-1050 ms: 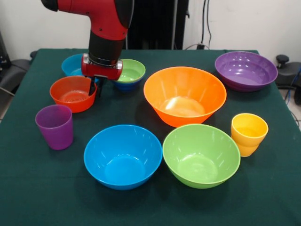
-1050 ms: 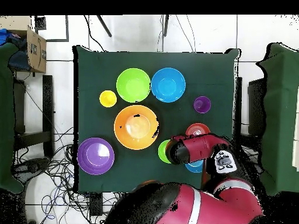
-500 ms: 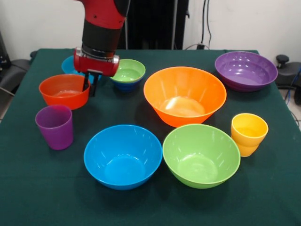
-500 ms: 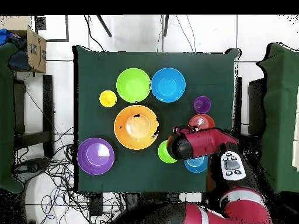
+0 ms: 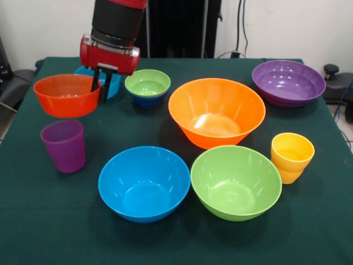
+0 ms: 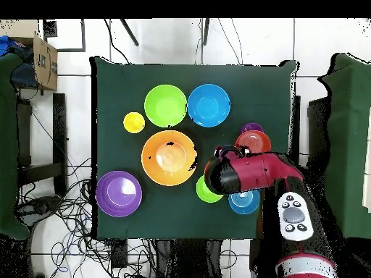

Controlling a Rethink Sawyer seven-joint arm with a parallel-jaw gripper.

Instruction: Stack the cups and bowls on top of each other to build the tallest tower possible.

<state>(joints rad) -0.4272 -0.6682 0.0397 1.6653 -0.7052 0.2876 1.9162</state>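
Above the table [image 5: 33,221], the fingers [image 5: 100,88] clamp the red bowl's [image 5: 65,95] rim. It hangs, probably clear, over the purple cup [image 5: 64,146].

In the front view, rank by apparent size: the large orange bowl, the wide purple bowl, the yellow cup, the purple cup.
1. large orange bowl
2. wide purple bowl, farther from the camera
3. purple cup and yellow cup: too alike to rank.

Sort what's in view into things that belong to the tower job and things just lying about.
For the job:
red-orange bowl, held up by the pincer
purple cup
yellow cup
small green bowl on a dark blue bowl
light blue bowl
big orange bowl
big blue bowl
big green bowl
purple bowl

Lying about:
cardboard box
floor cables
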